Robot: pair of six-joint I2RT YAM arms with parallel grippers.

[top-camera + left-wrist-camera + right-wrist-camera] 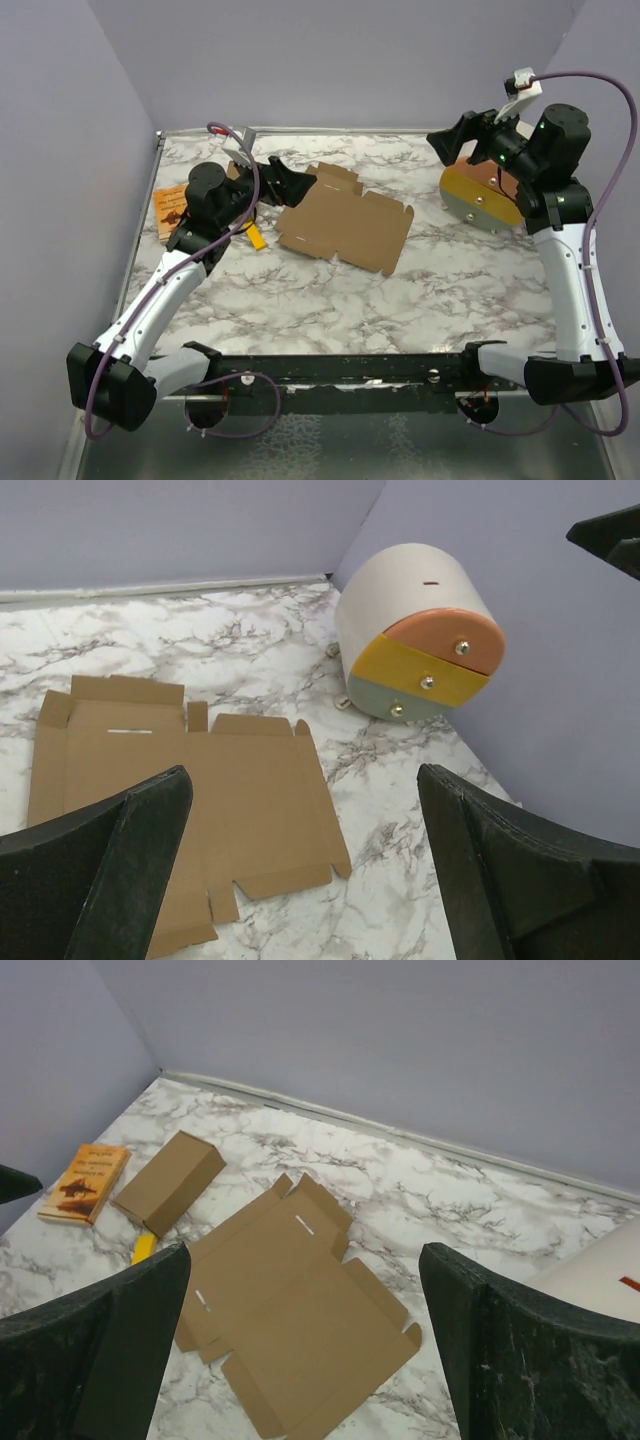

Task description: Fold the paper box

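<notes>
Paper box: lay flat, unfolded, mid-table.
Left gripper: jaws wide, holding nothing, just beside the sheet's left edge.
Right gripper: jaws wide, holding nothing, far right, well apart from the sheet.

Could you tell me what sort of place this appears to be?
Probably a robot test cell: plain lilac walls enclose a marble-patterned table, with the left arm and right arm bolted at its near edge.

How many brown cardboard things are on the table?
2: the flat paper box mid-table, and a closed cardboard box left of it by the orange booklet. Some may be hidden.
</notes>
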